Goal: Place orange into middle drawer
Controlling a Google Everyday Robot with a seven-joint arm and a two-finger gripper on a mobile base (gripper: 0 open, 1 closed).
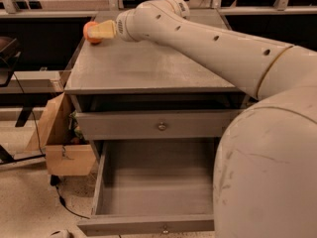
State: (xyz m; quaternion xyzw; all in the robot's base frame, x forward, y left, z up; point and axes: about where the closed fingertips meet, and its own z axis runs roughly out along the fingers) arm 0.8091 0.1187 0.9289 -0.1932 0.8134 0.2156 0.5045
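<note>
- One pale robot arm reaches across the grey cabinet top toward its far left corner, where the orange rests.
- Its gripper overlaps the orange's right side, placed for a pickup; whether it has hold cannot be told.
- Below, the middle drawer stands pulled open, likely so the fruit can be dropped in.

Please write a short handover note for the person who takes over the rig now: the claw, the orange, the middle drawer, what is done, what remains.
Claw at the far left corner of the cabinet top, right at the orange; whether it has hold cannot be told.
Orange sits on that corner.
Middle drawer pulled open, nothing seen inside.
Done: drawer open, claw at orange.
Left: grasp if not yet held, lift, lower into drawer, release.
</note>
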